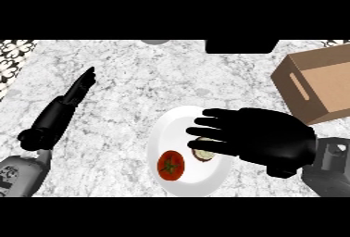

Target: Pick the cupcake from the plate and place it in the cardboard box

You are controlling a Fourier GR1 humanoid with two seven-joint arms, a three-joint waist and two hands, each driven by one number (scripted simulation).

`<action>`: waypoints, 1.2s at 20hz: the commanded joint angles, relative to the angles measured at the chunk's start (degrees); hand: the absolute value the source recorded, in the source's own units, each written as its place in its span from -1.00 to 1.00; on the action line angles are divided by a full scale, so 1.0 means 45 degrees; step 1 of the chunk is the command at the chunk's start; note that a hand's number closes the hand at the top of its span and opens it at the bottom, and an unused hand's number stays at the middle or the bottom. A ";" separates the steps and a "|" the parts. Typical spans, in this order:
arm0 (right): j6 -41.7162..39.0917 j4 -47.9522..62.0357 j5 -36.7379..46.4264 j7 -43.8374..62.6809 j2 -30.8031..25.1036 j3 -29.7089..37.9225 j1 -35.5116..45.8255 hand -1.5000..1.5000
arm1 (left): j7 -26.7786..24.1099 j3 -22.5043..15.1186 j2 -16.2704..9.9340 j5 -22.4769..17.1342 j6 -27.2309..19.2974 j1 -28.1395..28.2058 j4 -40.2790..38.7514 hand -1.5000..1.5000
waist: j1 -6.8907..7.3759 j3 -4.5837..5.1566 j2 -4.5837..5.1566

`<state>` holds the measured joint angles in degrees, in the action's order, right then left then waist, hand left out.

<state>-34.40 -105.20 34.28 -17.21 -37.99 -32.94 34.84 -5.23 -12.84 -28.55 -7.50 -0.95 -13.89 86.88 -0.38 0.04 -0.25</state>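
We're looking straight down on the marbled tabletop, and the right hand is spread over the white plate, palm down, fingers stretched leftward and held apart. They are straight, not curled round anything. Just beneath the fingertips we catch the cupcake, only partly showing, sitting on the plate near its middle; whether the fingers actually touch it we cannot tell from this angle. Beside the cupcake, toward the plate's lower left, lies a red tomato with a green stem, close to the cupcake but apart from it. Up at the right edge sits the cardboard box, tilted in the view, a slot handle cut in its side, standing apart from the plate. Over on the left we have the left hand, fingers straight and together, pointing away up the tabletop, well clear of the plate and resting there, holding nothing
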 commanded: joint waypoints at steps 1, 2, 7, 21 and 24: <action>-0.1262 -0.0732 0.0741 0.1734 0.0801 -0.0380 -0.0188 -1.00 | -0.0320 0.0088 0.0143 0.0394 0.0126 0.0609 0.0297 0.00 | 0.0108 -0.0002 0.0021; -0.1251 -0.1495 0.0863 0.2364 0.1114 -0.0584 -0.0927 -1.00 | -0.0469 0.0413 -0.0068 0.0224 0.0381 0.0778 0.0441 0.00 | 0.0075 -0.0003 0.0011; -0.1692 -0.0212 0.2005 0.2134 0.2104 -0.0804 -0.0882 -1.00 | -0.0412 0.0619 0.0271 0.0575 0.0684 0.0951 0.0596 0.00 | 0.0198 -0.0007 0.0039; -0.0263 -0.0525 0.5922 0.1683 0.3194 -0.1471 -0.3149 -1.00 | 0.0036 0.1264 0.1481 0.1855 0.1294 0.0726 0.0312 0.00 | 0.0093 -0.0011 0.0045; 0.0506 0.1918 0.6607 0.1087 0.3751 -0.1308 -0.2033 -1.00 | -0.0443 0.1672 0.1347 0.1578 0.1795 0.0646 0.0047 0.00 | 0.0181 -0.0009 0.0076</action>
<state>-35.67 -104.32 60.35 -9.55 -22.63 -39.09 23.59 -4.42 -6.84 -22.23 -0.58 5.30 -11.93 88.22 0.16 0.00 -0.02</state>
